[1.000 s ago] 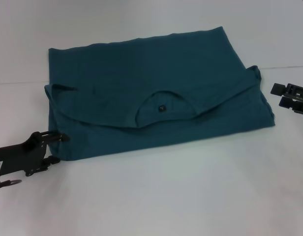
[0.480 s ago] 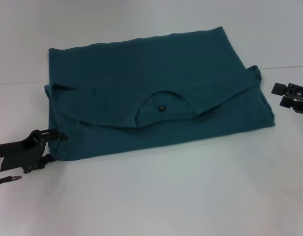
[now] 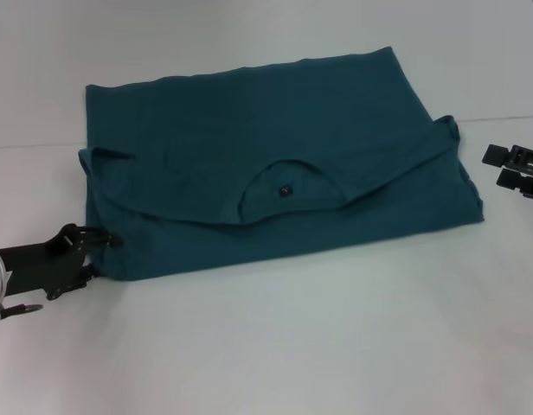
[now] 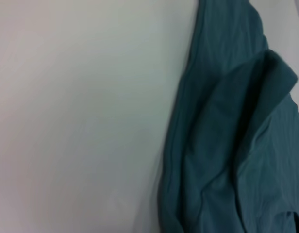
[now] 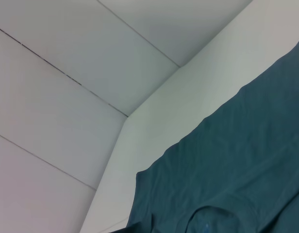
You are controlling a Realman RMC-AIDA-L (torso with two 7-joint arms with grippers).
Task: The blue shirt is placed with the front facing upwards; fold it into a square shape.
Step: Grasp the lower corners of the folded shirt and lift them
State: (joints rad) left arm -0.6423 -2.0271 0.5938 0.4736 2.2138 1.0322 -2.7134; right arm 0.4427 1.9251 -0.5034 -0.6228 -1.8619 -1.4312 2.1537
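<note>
The blue shirt (image 3: pixel 275 173) lies folded on the white desk (image 3: pixel 318 337), a broad rectangle slightly skewed, its long edges running from near left to far right in the head view. Upper layer folded down over the lower one; its edge curves across the middle of the bundle. Round collar (image 3: pixel 288 186) shows at the centre of that fold line, small dark label inside it. A short flap of cloth sticks out at the left edge, a small bunched corner at the right edge. No print visible on the exposed faces.

Left pincer (image 3: pixel 98 251): low at the shirt's near left corner, fingertips at the cloth edge. One finger lies over the corner, the other sits below at the hem; contact with the cloth looks likely, but it is not pinching yet. The left wrist view shows only the shirt's edge (image 4: pixel 227 145), with overlapped folds and the bare desk (image 4: pixel 76 121) beside it; no fingers in that picture.

Right pincer (image 3: pixel 515 167): above the desk off the shirt's right edge, apart from the cloth, fingers spread, holding nothing. Right wrist view shows the shirt (image 5: pixel 237 165) with the collar low in the picture, and a pale panelled wall (image 5: pixel 67 73) behind the desk
</note>
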